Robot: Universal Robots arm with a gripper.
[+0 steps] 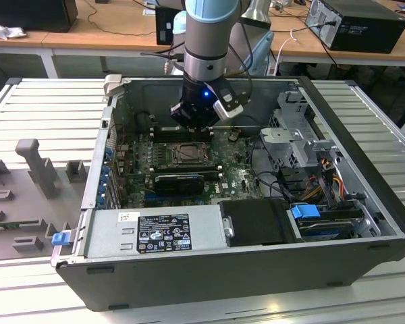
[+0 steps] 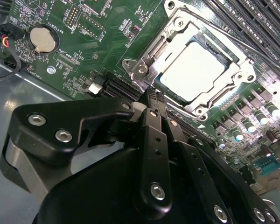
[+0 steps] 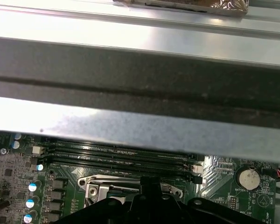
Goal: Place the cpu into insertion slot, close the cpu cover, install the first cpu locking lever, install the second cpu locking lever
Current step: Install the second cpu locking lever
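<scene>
The cpu [image 2: 193, 70] lies silvery side up in the insertion slot [image 1: 182, 154] on the green board. The cpu cover [image 2: 175, 35], a metal frame with a square window, lies flat around the chip. A thin metal lever rod [image 2: 233, 41] runs along one side of the socket. My gripper [image 2: 152, 95] is shut with nothing between its black fingers, and its tip rests at the socket frame's edge by a corner screw. In the exterior view my gripper [image 1: 192, 125] hangs just behind the socket. In the first wrist view its tip [image 3: 147, 183] meets the frame [image 3: 98, 182].
The open computer case [image 1: 364, 135] walls in the board. Memory slots [image 3: 116, 154] run beside the socket, and a coin battery [image 2: 43, 38] sits nearby. A long black graphics card [image 1: 179, 182], a power supply [image 1: 155, 233] and a drive cage [image 1: 297, 142] crowd the space.
</scene>
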